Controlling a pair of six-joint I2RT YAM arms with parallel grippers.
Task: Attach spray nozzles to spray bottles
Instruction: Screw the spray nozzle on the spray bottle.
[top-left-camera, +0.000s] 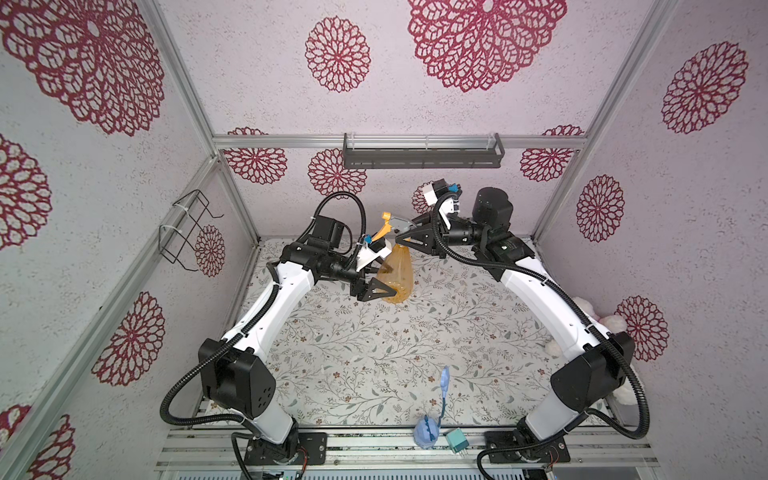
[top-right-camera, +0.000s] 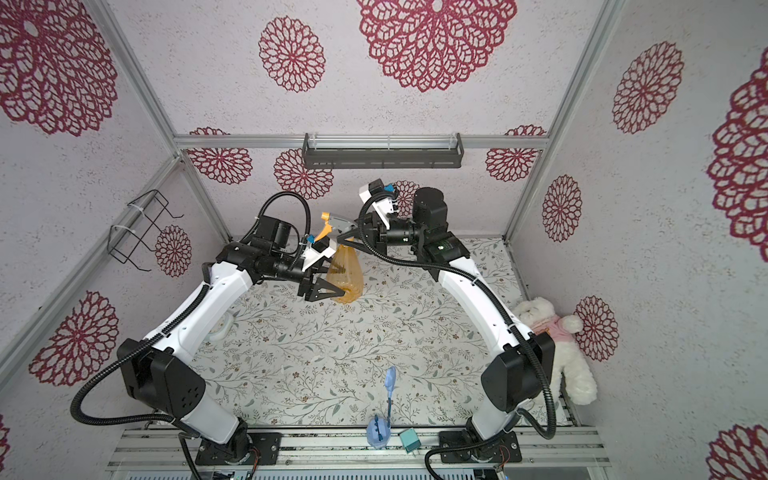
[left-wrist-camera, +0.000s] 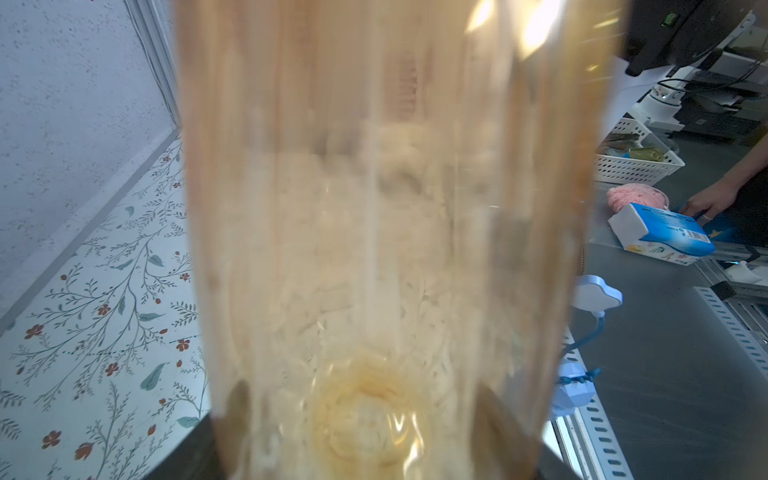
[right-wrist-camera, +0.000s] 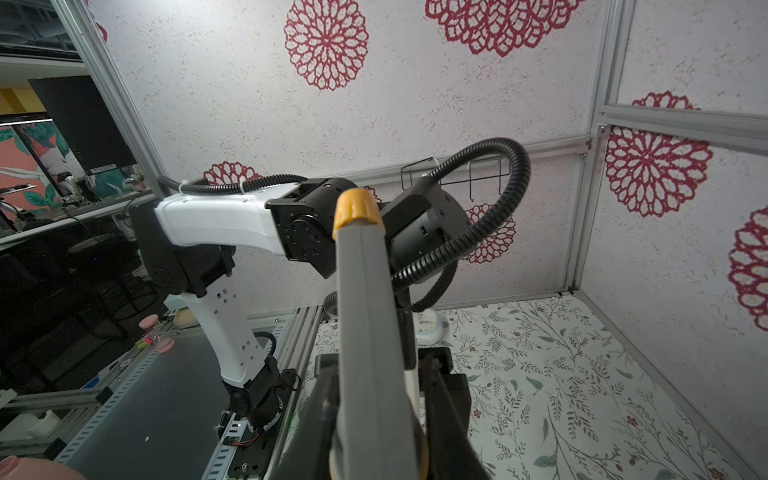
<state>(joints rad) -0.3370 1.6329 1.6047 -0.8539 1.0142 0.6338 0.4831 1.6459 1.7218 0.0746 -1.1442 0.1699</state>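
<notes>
Left tool (top-left-camera: 384, 283) clamps bottle (top-left-camera: 400, 266) base, bottle upright; right tool (top-left-camera: 402, 231) pinches nozzle (top-left-camera: 397, 223) grey body, over bottle neck.

A broad stretch of the counter (top-left-camera: 374, 353) is lying open between the two arms, from its middle toward the near edge. The left arm (top-left-camera: 270, 307) and right arm (top-left-camera: 540, 299) are filling the far centre, holding the orange bottle (top-left-camera: 397, 270) and sprayer head (top-left-camera: 397, 224) between them. A pale blue long-stemmed object (top-left-camera: 426, 432) and a teal box (top-left-camera: 457, 441) are sitting at the near edge. A white plush toy (top-right-camera: 561, 353) is crowding the right wall. A dark shelf (top-left-camera: 422, 158) is jutting from the far wall above the arms.
</notes>
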